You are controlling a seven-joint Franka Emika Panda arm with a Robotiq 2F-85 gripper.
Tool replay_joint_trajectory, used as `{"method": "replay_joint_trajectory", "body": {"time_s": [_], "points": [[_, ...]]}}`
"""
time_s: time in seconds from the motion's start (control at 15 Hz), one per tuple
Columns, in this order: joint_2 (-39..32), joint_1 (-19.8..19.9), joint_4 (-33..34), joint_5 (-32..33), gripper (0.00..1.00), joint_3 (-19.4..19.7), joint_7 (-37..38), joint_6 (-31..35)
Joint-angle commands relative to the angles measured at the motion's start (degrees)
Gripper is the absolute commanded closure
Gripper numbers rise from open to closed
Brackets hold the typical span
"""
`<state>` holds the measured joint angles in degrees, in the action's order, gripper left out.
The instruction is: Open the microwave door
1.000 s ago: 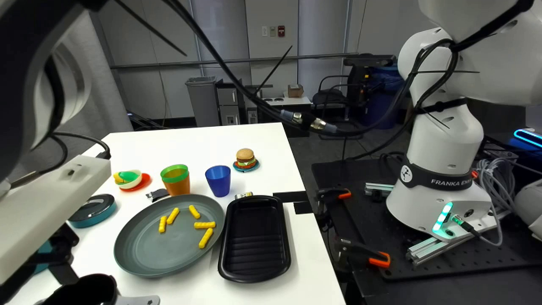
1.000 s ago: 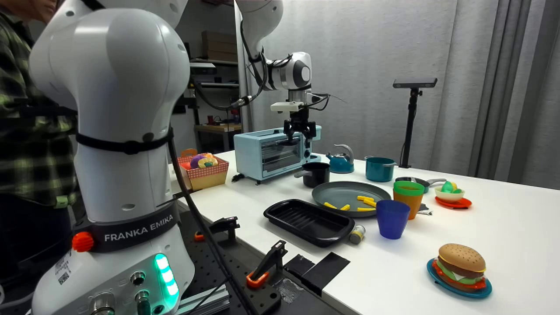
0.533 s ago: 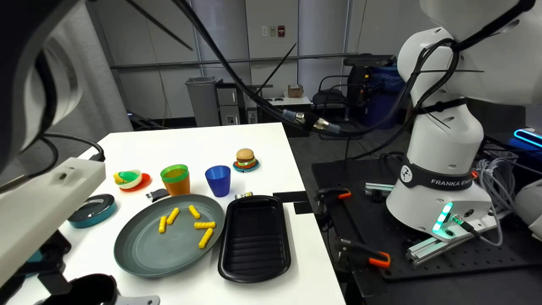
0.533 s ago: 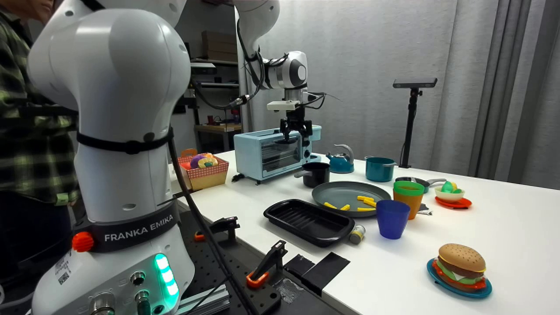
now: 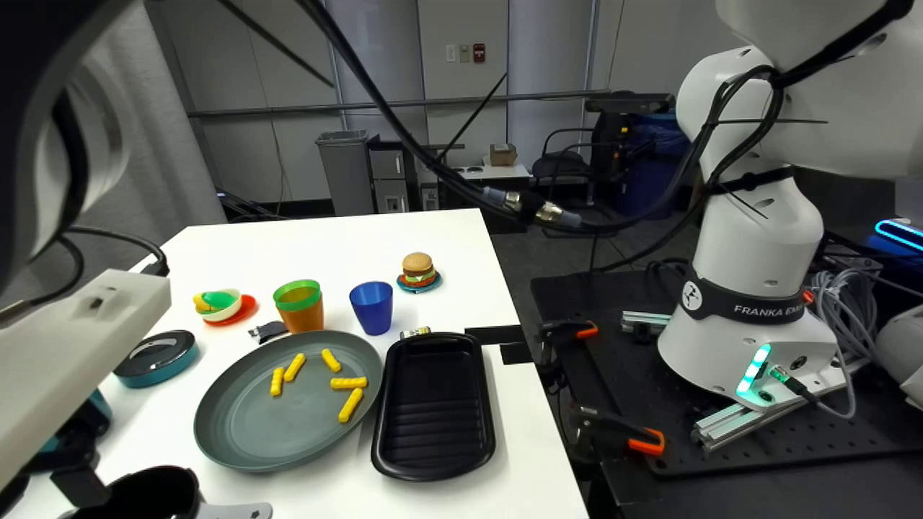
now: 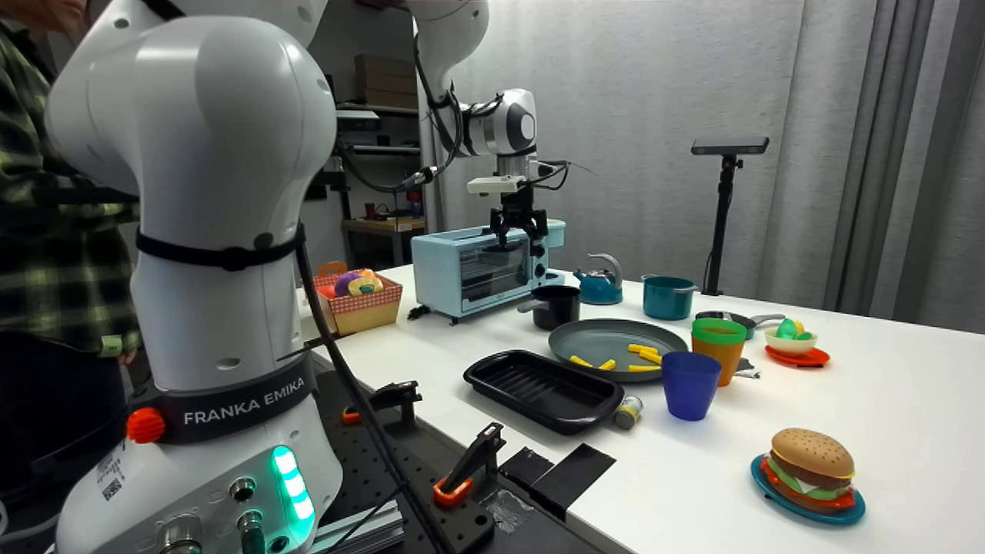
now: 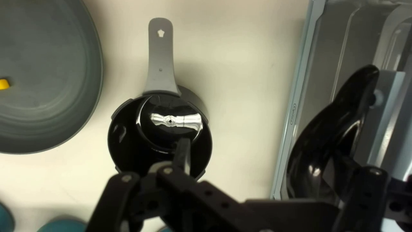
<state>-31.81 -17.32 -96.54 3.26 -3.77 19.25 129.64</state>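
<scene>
1. We are using the microwave as landmark: a pale-blue unit, toaster-oven in look. Its door is standing upright at the front, apparently closed; the dark, curved handle is projecting from the front's upper part.
2. Change: against the frames of a second ago, the gripper is shifting slightly in both exterior views, seemingly toward the microwave's front. The door is showing no change.
3. State: the fingers are standing wide apart, clamping nothing. The finger nearer the microwave is overlapping the handle in the wrist view; we are failing to tell whether it is touching, hanging above or reaching behind.
4. Meaning: we are judging this to be alignment for hooking or gripping the handle; the actual opening is still pending.
5. Next: we are expecting to need a depth check on that finger, then a pull outward from the microwave's front.
6. Risk: the black pot is standing in front of the microwave, apart from it. If the door is hinging at its bottom, we are suspecting it could strike the pot.
</scene>
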Motion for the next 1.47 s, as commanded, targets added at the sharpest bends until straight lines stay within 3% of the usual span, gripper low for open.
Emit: {"method": "replay_joint_trajectory", "body": {"time_s": [0.0, 0.53, 1.4], "points": [[2.02, -0.67, 0.03, 1.08, 0.00, 0.13, 0.99, -2.58], [3.75, -0.37, -1.54, 1.31, 0.00, 0.05, 0.63, -2.47], [3.06, -3.39, 3.58, 3.92, 0.00, -0.43, 6.02, -7.06]]}}
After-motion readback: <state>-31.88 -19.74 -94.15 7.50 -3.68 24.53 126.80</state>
